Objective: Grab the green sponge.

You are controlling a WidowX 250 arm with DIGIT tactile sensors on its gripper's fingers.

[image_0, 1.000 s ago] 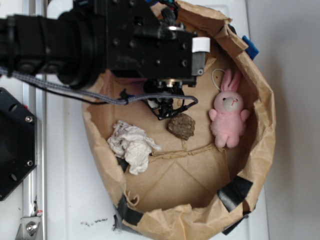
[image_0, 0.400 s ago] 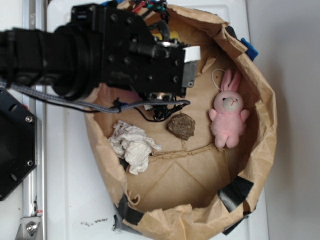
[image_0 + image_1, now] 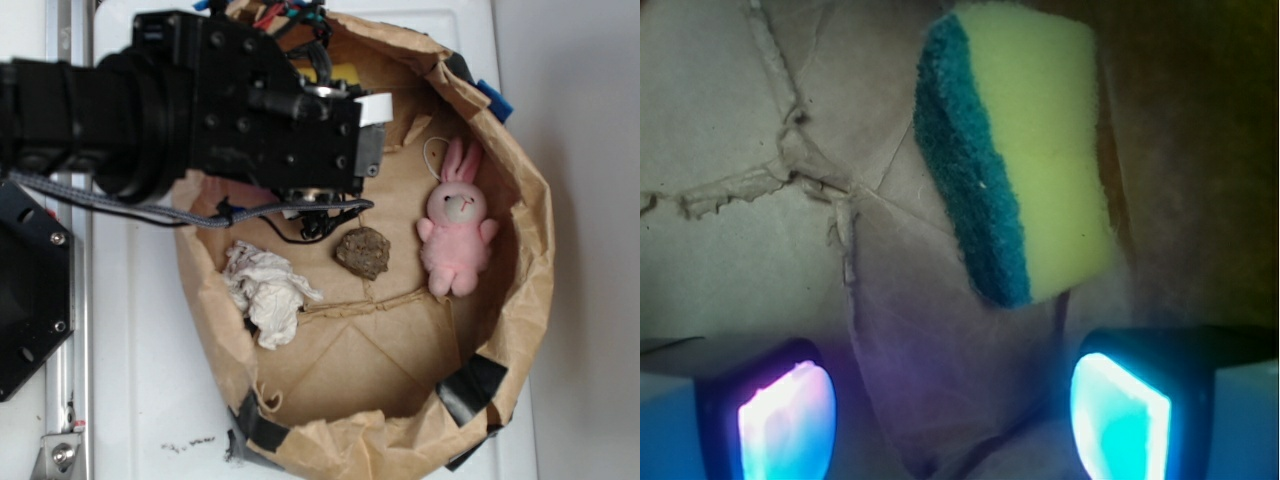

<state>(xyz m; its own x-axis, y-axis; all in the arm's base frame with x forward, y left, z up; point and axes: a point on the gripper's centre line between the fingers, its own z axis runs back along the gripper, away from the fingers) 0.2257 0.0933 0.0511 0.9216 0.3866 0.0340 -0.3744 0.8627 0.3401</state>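
The green sponge [image 3: 1025,150], yellow foam with a dark green scouring layer on its left edge, lies tilted on the brown paper floor in the wrist view. It sits above and apart from my gripper [image 3: 955,405]. The gripper is open: its two glowing pads [image 3: 785,420] stand wide apart with only bare paper between them. In the exterior view the black arm [image 3: 250,120] covers the back left of the paper bag. Only a yellow sliver of the sponge [image 3: 343,74] shows past the arm's top edge. The fingers are hidden under the arm there.
The brown paper bag [image 3: 525,290] walls in everything. Inside it are a pink bunny [image 3: 456,232] at the right, a brown lump [image 3: 362,251] in the middle and a crumpled white paper wad [image 3: 265,292] at the left. Black tape [image 3: 470,385] patches the near rim.
The arm has shifted left and slightly toward the front of the bag. The bunny, lump and paper wad have not moved.
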